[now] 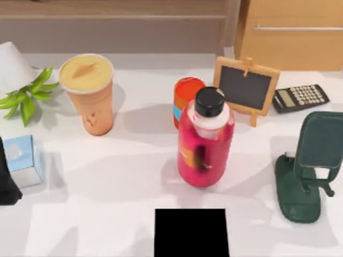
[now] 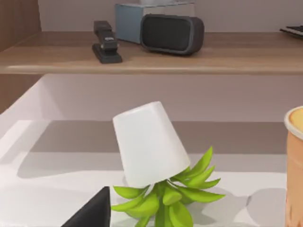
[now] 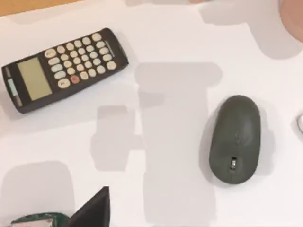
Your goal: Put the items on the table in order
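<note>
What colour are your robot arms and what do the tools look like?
Black! My left tool is a plain, matte black pointed wedge in its wrist view, and my right tool looks just the same. At the top view's left edge, my left arm is a black block.

The cup (image 2: 296,165) is cut off by the left wrist view's edge; the red can (image 1: 185,96) stands half hidden behind the bottle (image 1: 205,140).

matt grey mouse (image 3: 235,138), smooth white table (image 1: 123,176), glossy red bottle (image 1: 205,144).

Bright, even light — soft grey shadows on the table (image 1: 134,182)
</note>
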`<act>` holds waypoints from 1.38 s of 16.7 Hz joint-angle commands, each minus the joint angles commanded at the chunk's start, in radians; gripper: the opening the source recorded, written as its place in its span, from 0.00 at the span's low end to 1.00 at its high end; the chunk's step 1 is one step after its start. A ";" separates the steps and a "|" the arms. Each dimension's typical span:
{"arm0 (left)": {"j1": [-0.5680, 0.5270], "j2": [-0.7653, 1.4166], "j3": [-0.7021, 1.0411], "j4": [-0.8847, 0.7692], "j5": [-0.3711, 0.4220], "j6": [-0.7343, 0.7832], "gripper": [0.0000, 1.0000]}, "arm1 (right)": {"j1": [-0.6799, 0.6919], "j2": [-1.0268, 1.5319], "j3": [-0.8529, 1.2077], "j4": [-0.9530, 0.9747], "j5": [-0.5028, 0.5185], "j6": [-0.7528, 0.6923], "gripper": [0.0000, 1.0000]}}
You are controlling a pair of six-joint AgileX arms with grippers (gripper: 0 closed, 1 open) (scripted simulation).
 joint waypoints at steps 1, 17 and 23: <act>0.000 0.000 0.000 0.000 0.000 0.000 1.00 | -0.010 0.108 0.086 -0.060 0.000 0.011 1.00; 0.000 0.000 0.000 0.000 0.000 0.000 1.00 | -0.094 0.983 0.775 -0.544 0.002 0.098 1.00; 0.000 0.000 0.000 0.000 0.000 0.000 1.00 | -0.092 1.005 0.716 -0.467 0.003 0.101 1.00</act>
